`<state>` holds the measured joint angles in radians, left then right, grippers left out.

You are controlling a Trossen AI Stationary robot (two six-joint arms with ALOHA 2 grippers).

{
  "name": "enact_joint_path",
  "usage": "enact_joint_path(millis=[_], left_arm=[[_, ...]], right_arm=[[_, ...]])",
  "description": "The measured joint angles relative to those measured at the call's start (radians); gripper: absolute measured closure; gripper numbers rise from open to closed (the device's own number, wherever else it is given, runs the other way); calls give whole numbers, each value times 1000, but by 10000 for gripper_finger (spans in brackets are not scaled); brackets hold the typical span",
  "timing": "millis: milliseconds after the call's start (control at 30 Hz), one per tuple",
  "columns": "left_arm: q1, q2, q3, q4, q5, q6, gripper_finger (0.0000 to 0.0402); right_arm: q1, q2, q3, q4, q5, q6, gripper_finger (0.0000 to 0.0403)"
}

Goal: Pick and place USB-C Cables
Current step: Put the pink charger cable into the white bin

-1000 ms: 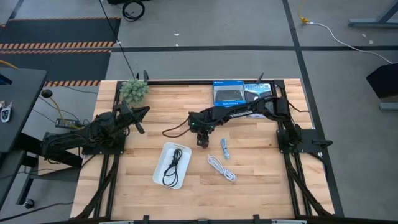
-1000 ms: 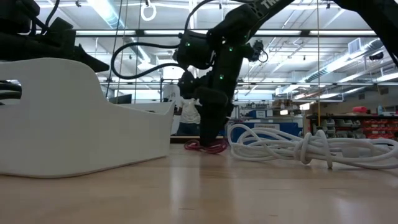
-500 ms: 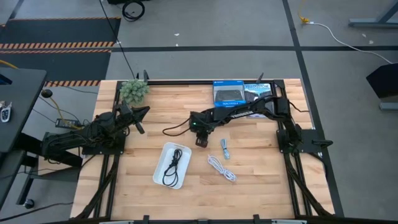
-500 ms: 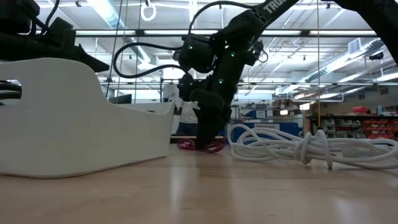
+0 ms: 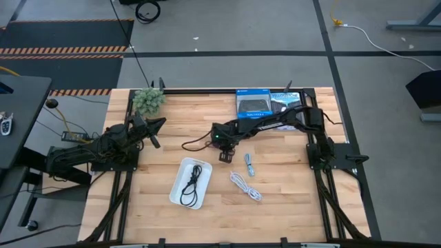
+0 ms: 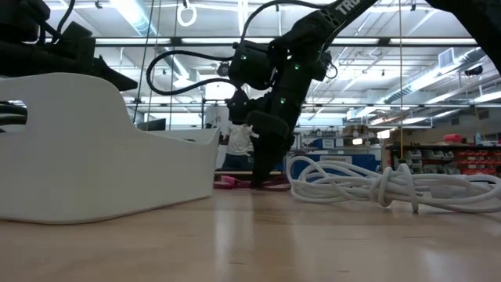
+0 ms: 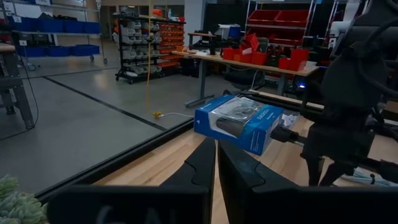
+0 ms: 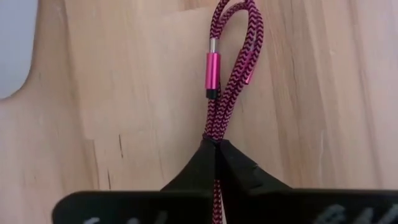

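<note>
A dark red braided cable (image 8: 227,93) with a pink metal plug lies on the wooden table near its middle, and my right gripper (image 5: 225,156) stands over it, shut on it. In the low view the cable (image 6: 231,182) shows flat at the fingers' foot. A white tray (image 5: 180,196) at the near left holds a black cable (image 5: 191,184). A white cable (image 5: 246,186) and a small light-blue cable (image 5: 249,164) lie on the wood to the right of the tray. My left gripper (image 5: 157,141) waits shut at the table's left, touching nothing. My right gripper pinches the red cable's bunched strands (image 8: 215,138) between its two fingertips, more than one strand together. The fingers come from above, pointing down. The cable's loop and plug (image 8: 212,74) lie on the table beyond the fingertips.
Two blue product boxes (image 5: 253,103) stand at the far edge behind the right arm; one box (image 7: 239,121) shows in the left wrist view. A small green plant (image 5: 149,100) sits at the far left corner. A black frame rims the table.
My right gripper has shut on the dark red cable where it stood. The cable's loops, standing a little off the table before, now lie flatter and drawn out beside the fingers.
</note>
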<state>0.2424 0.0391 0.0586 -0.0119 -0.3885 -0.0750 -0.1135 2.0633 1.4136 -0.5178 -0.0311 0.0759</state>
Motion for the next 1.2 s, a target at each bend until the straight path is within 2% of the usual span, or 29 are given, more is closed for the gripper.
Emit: enact_joint_path(millis=[467, 633, 933, 1200], left_arm=[[0, 0, 0, 0, 0, 0, 377], [0, 0, 0, 0, 0, 0, 377], [0, 0, 0, 0, 0, 0, 377], [0, 0, 0, 0, 0, 0, 377]], right_arm=[[6, -146, 2, 17, 4, -81, 400], [35, -208, 2, 78, 4, -145, 400], [83, -312, 4, 201, 3, -152, 401], [140, -351, 4, 387, -163, -185, 401]])
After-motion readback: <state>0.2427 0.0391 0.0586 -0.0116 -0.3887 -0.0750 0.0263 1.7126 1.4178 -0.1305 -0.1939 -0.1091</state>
